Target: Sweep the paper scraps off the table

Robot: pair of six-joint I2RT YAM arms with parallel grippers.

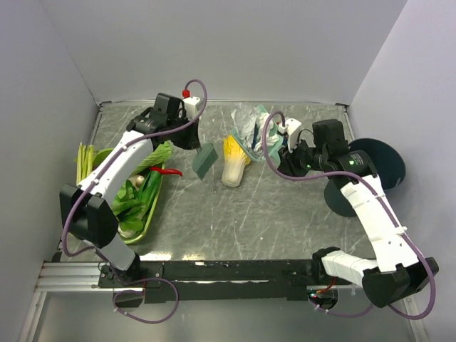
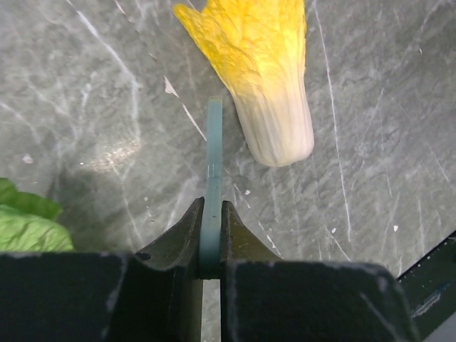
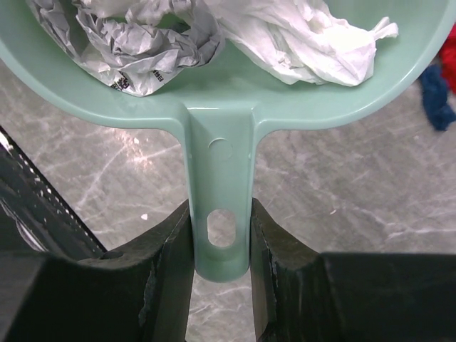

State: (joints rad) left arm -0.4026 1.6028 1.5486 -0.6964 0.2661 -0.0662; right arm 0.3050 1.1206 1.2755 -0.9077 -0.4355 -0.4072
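No text, number or brand can be read. The only print is a dark strip of small marks on a crumpled paper scrap (image 3: pixel 135 50) in the dustpan (image 3: pixel 221 114), just ahead and left of the right gripper (image 3: pixel 221 217). It is too creased and blurred to make out.

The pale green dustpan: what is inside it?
Crumpled white paper scraps lie in the dustpan, which the right end effector holds by its handle. The pan floor beneath them is covered.
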